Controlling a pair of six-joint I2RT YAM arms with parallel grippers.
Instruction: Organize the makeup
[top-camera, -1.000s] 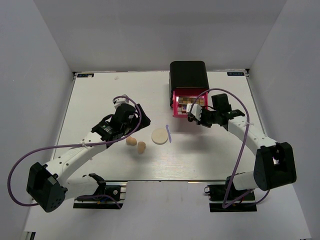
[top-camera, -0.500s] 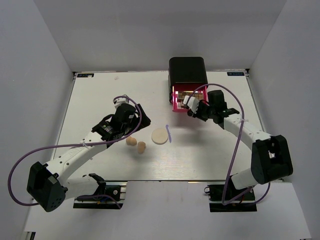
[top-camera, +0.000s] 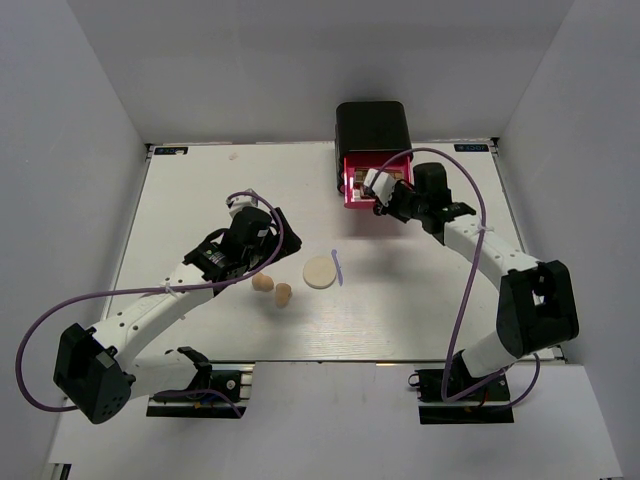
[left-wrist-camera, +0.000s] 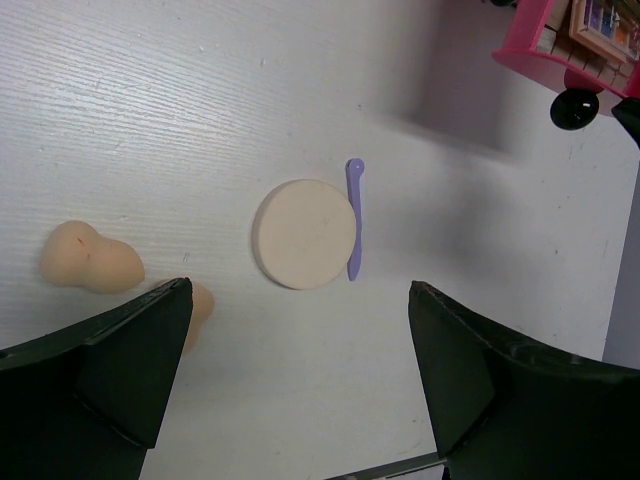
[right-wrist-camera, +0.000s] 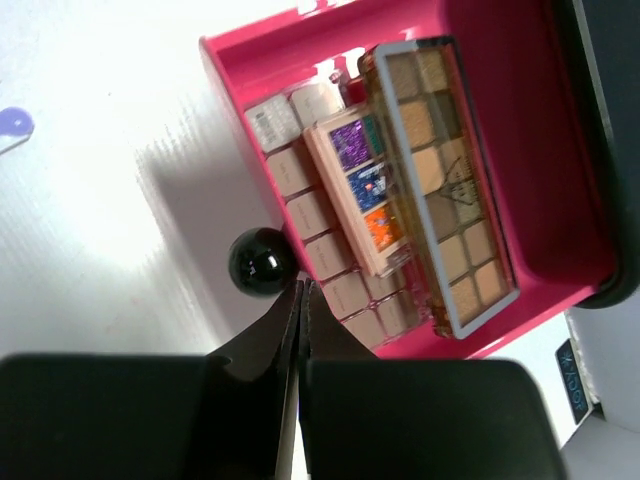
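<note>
While left fingers (left-wrist-camera: 95, 395) gape, clenched right fingers' (right-wrist-camera: 262, 362) camera alone resolves the palettes (right-wrist-camera: 440, 185).

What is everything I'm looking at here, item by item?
black box: one, black, far side of the table
drawer: one, pink, sticking out of the box
knob: one, black, on the drawer front
brown palettes: two, in the drawer
colourful palette: one, tiny, in the drawer
puff: one, cream, mid-table
stick: one, purple, beside the puff
sponges: two, peach, left of the puff
table: one, white
left gripper: open, above the puff
right gripper: shut, by the knob
</note>
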